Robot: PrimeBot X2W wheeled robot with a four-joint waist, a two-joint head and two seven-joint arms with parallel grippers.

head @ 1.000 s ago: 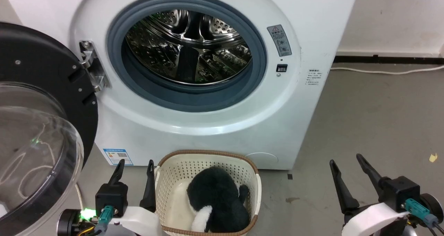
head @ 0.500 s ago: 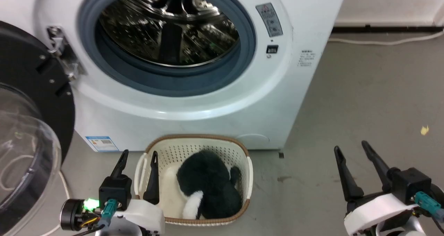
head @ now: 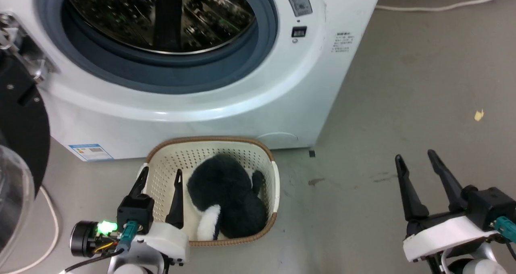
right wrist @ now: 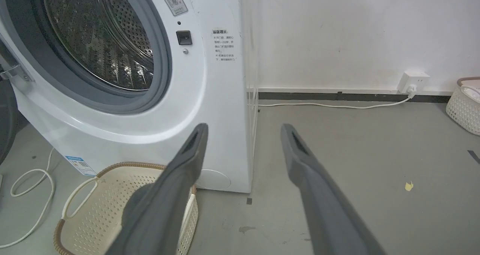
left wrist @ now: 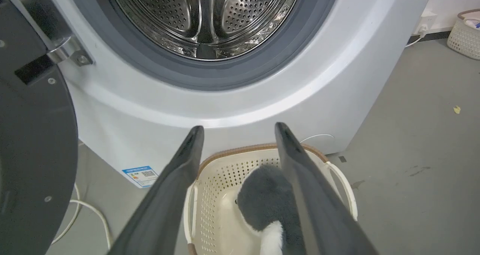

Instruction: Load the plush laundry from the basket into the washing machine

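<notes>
The black plush laundry (head: 225, 193), with a white furry patch at its near end, lies in the cream perforated basket (head: 209, 139) on the floor in front of the washing machine (head: 242, 100). The machine's door (head: 20, 117) is swung open to the left and its steel drum (left wrist: 202, 15) looks empty. My left gripper (head: 161, 170) is open, its fingers straddling the basket's left rim, left of the plush and apart from it. In the left wrist view the left gripper (left wrist: 240, 126) frames the plush (left wrist: 262, 195). My right gripper (head: 415, 154) is open over bare floor to the right.
A white cable (head: 48, 233) lies on the grey floor under the open door. Another cable (right wrist: 330, 105) runs along the wall to a socket (right wrist: 412, 78). A second white basket (right wrist: 465, 105) stands at the far right. A yellow scrap (head: 478, 115) lies on the floor.
The head view has tilted down and shifted, so washer and basket slid up and left in it. My left gripper's fingers now overlap the basket's left rim. Both grippers stay open.
</notes>
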